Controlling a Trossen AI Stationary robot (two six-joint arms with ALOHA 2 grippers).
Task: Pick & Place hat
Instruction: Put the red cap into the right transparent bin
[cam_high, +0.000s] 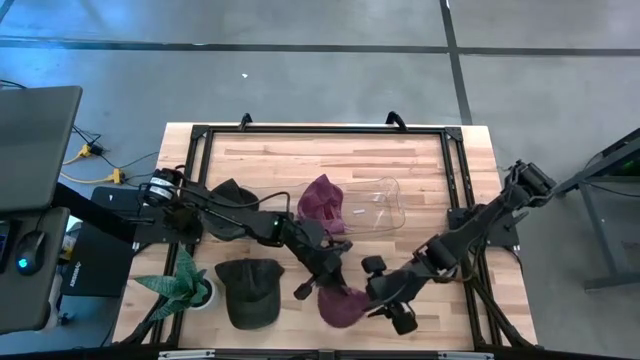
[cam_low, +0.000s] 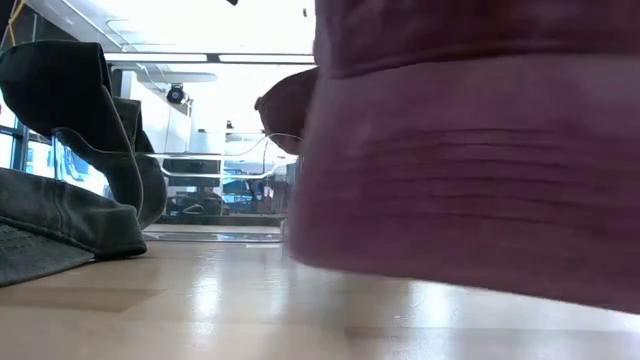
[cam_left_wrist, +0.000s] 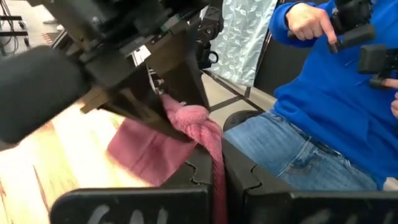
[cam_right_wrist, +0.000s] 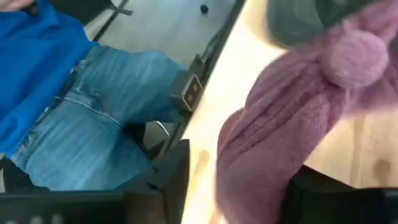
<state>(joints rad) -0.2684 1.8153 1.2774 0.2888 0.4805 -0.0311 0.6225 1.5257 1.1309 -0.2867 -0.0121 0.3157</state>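
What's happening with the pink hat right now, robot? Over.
Left gripper shut on pink hat, near the table's front edge. Right gripper close beside the hat, grip unclear. Dark cap and plant further left, clear of it.

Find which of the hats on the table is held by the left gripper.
The maroon hat at the table's near edge: the left gripper pinches it and the right gripper is closing on it. The other maroon hat and the dark cap lie untouched.
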